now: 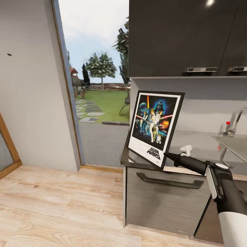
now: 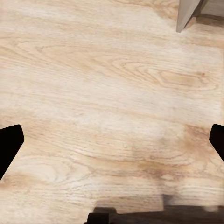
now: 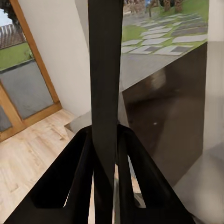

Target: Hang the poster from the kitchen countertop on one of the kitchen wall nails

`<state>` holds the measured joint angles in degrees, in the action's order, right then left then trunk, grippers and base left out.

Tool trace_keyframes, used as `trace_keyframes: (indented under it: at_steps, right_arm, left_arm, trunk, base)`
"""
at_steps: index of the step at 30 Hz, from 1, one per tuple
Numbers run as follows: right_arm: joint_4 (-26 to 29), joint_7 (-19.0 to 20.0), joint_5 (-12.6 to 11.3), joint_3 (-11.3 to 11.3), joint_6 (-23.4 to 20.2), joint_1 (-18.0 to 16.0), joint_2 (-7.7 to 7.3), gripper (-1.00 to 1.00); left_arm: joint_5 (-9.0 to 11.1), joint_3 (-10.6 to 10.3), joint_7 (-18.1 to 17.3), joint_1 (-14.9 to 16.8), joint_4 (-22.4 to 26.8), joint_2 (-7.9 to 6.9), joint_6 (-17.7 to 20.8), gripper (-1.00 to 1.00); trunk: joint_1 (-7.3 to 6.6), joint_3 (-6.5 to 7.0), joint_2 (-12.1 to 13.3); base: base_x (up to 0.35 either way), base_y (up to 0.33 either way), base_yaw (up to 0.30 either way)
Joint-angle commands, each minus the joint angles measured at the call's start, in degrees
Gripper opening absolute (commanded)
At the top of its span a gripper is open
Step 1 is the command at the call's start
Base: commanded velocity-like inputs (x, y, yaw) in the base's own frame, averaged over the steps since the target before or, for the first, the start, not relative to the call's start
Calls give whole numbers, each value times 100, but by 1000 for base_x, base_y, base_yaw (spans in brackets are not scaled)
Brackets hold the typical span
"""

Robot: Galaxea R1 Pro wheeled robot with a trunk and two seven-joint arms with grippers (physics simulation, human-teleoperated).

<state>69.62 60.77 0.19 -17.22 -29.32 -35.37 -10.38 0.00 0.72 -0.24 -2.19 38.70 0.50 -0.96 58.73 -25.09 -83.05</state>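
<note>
Right gripper (image 1: 167, 155) is clamped on the lower right edge of the poster (image 1: 155, 127), which stands tilted above the left end of the kitchen countertop (image 1: 202, 144), at 10 o'clock from the wrist. Wall nail (image 1: 9, 54) sits far off at 10 o'clock on the pale wall, a glazed doorway (image 1: 97, 85) between. Left gripper (image 2: 112, 140) hangs spread over wood floor (image 2: 112, 93).
</note>
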Motion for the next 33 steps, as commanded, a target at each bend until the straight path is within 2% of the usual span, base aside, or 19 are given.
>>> trace_keyframes:
  at_steps: [1, 7, 29, 33]
  right_arm:
    - [4, 34, -11, -10, -55, -5, 1, -100]
    - [8, 31, -11, -2, -48, -5, 1, -100]
    - [8, 22, -10, 12, -48, -5, 1, -100]
    - [8, 22, -8, 16, -48, -5, 1, -100]
  left_arm:
    - [0, 7, -3, -4, 6, 2, -9, 100]
    - [0, 7, -3, -1, 6, 2, -9, 100]
    - [0, 62, -4, -1, 6, 2, -5, 100]
    - [12, 74, -28, -1, 7, -97, -2, 100]
  trunk:
    - [0, -5, -3]
    - [0, -5, -3]
    - [-483, 390, 879]
    - [-571, 461, 1040]
  base:
    - [0, 0, 7]
    - [0, 0, 159]
    - [0, 0, 278]
    - [0, 0, 282]
